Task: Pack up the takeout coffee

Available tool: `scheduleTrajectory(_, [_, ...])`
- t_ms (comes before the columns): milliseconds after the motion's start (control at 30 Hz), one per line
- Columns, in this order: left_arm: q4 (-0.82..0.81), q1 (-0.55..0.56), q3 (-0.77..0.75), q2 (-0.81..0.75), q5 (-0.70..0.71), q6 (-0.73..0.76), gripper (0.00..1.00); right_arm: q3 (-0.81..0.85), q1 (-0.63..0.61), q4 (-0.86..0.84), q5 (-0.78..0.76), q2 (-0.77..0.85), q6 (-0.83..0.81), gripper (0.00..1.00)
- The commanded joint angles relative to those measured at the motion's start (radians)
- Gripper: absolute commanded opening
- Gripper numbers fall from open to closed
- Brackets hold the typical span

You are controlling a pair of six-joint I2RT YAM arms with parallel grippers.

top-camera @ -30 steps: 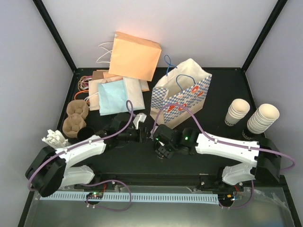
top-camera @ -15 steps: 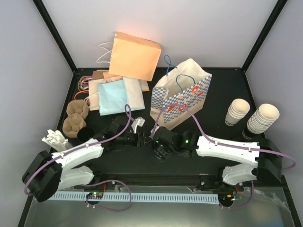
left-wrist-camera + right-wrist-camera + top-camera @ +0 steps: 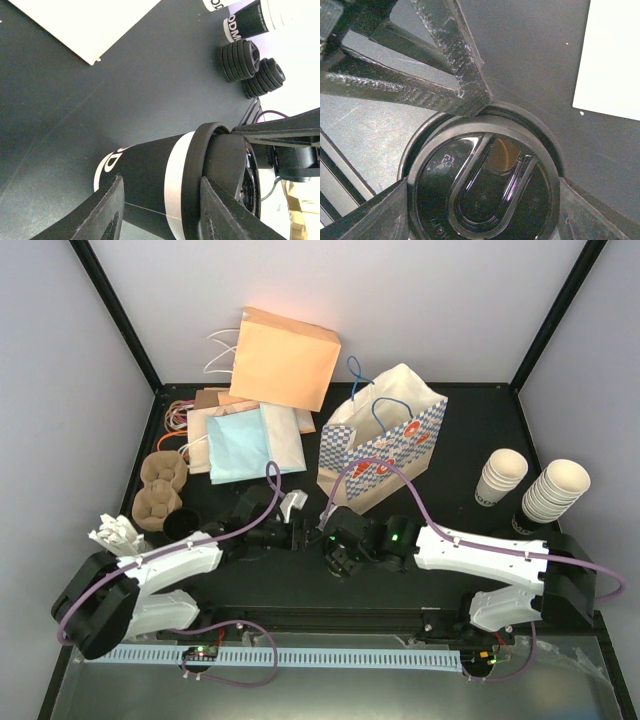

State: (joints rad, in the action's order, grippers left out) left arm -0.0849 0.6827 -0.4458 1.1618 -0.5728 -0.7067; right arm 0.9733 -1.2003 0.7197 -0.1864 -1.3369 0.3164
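Two arms (image 3: 480,548) stretched low, wrists meeting centre | left tool (image 3: 161,182) presses lid rim of cup (image 3: 142,172) (black-sleeved) | right tool (image 3: 483,185) clamps its lid (image 3: 482,200)

Both arms are stretching low over the black worktop (image 3: 470,430), with the left hand (image 3: 300,536) and the right hand (image 3: 331,543) meeting tip to tip near its middle. The spot between them is hiding under the wrists. Just behind them the blue-checked bag (image 3: 385,445) is standing open. A smaller cup stack (image 3: 500,478) and a larger cup stack (image 3: 555,490) are sitting at the right. Flat paper bags (image 3: 240,440) are lying at the back left, and an orange bag (image 3: 285,358) is leaning against the wall.
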Motion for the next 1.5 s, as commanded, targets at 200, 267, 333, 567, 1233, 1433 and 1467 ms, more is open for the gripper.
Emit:
scheduleTrajectory(200, [-0.051, 0.013, 0.032, 0.099, -0.012, 0.001, 0.27, -0.029, -0.001, 0.066, 0.094, -0.051, -0.003, 0.68])
scheduleTrajectory(267, [-0.021, 0.013, 0.029, 0.111, 0.004, 0.007, 0.26, -0.028, -0.001, 0.069, 0.099, -0.058, -0.005, 0.68])
scheduleTrajectory(333, [0.0, 0.013, 0.026, 0.113, 0.009, 0.009, 0.24, -0.027, 0.0, 0.07, 0.107, -0.064, -0.005, 0.68])
scheduleTrajectory(567, [0.022, 0.013, 0.018, 0.183, -0.001, -0.003, 0.23, -0.033, 0.014, 0.083, 0.151, -0.06, 0.027, 0.68])
scheduleTrajectory(1233, [0.094, 0.014, 0.013, -0.12, 0.021, -0.052, 0.4, -0.016, 0.039, 0.109, 0.087, -0.074, 0.127, 0.67])
scheduleTrajectory(1433, [0.047, 0.028, 0.09, -0.152, -0.055, -0.115, 0.38, -0.019, 0.039, 0.107, 0.094, -0.074, 0.118, 0.67])
scheduleTrajectory(1467, [0.045, 0.032, 0.095, -0.153, -0.057, -0.12, 0.38, -0.021, 0.039, 0.106, 0.095, -0.073, 0.118, 0.67])
